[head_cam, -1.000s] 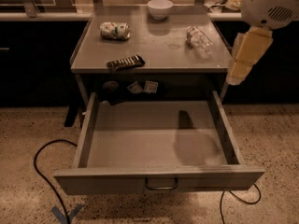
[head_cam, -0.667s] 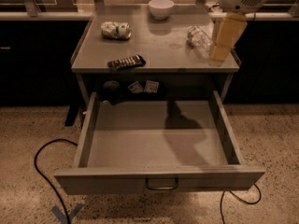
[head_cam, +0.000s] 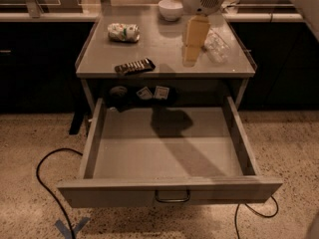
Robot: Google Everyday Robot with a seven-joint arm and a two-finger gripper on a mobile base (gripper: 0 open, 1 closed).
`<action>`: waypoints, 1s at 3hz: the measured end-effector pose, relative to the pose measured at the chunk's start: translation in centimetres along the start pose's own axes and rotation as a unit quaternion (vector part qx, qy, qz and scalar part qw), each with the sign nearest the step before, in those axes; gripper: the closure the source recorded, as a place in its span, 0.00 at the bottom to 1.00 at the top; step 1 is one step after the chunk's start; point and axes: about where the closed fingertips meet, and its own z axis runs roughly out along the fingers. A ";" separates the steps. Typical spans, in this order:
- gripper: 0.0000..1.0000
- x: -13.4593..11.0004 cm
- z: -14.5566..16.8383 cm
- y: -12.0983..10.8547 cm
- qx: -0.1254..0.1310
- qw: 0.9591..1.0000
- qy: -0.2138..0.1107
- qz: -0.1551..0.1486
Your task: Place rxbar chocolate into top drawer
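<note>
The rxbar chocolate (head_cam: 134, 66), a flat dark bar with a row of pale print, lies near the front left edge of the grey cabinet top (head_cam: 164, 49). The top drawer (head_cam: 167, 148) is pulled fully out and holds nothing; its curved metal handle (head_cam: 172, 197) faces me. My gripper (head_cam: 191, 54) hangs from the white arm above the right middle of the cabinet top, to the right of the bar and apart from it. It holds nothing that I can see.
A white-and-green wrinkled packet (head_cam: 123, 32) lies at the back left of the top, a white bowl (head_cam: 170, 9) at the back, and a clear plastic bottle (head_cam: 217, 45) at the right. A black cable (head_cam: 47, 183) runs on the speckled floor at the left.
The arm has swung left from beyond the cabinet's right edge to above the right middle of the top. The view has not shifted. The bar and the drawer have not moved.
</note>
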 end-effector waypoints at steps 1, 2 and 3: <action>0.00 -3.1 2.3 0.0 -0.022 0.999 -0.020 -0.031; 0.00 -3.1 2.3 0.0 -0.022 0.999 -0.020 -0.031; 0.00 -4.2 3.9 -0.5 -0.018 0.998 -0.030 -0.046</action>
